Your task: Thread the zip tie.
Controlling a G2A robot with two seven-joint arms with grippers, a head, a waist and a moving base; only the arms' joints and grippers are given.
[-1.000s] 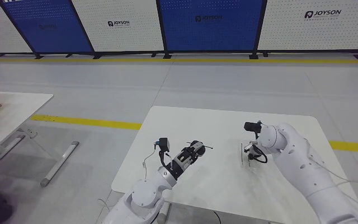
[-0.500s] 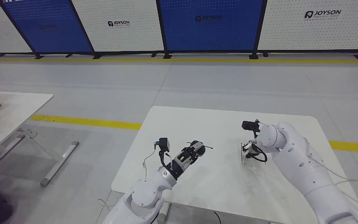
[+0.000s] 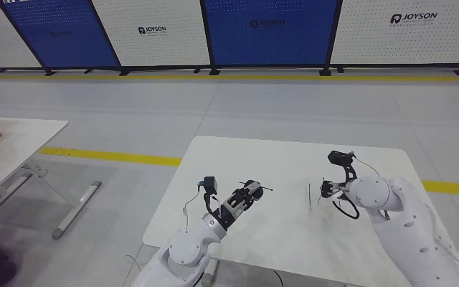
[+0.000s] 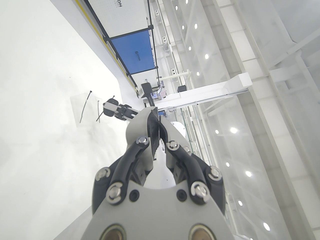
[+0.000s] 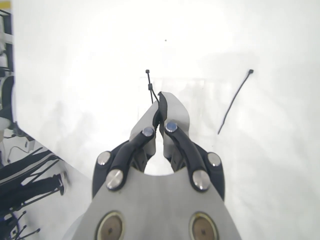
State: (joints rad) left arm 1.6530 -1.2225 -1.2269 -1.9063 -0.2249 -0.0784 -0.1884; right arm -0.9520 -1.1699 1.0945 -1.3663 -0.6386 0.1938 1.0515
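My right gripper [image 5: 159, 106] is shut on a black zip tie [image 5: 150, 86], whose head end pokes out past the fingertips just above the white table [image 3: 287, 158]. Two more zip ties lie flat beside it, next to a clear sheet [image 5: 185, 88]. In the top view one loose tie [image 3: 310, 194] sits just left of the right gripper [image 3: 326, 189]. My left gripper [image 3: 252, 188] hovers near the table's front left and is shut, with a thin black strip sticking out of it toward the right arm. From the left wrist, its pads [image 4: 152, 126] are pressed together.
The table's near edge runs close behind the right wrist, with a tangle of black cables [image 5: 30, 171] below it. Another white table [image 3: 21, 136] stands far left. Blue and white panels [image 3: 272, 32] line the back.
The right arm has swung to the right and its gripper has come up off the clear sheet with the zip tie in it. Two ties stayed on the table. The left arm has not moved.
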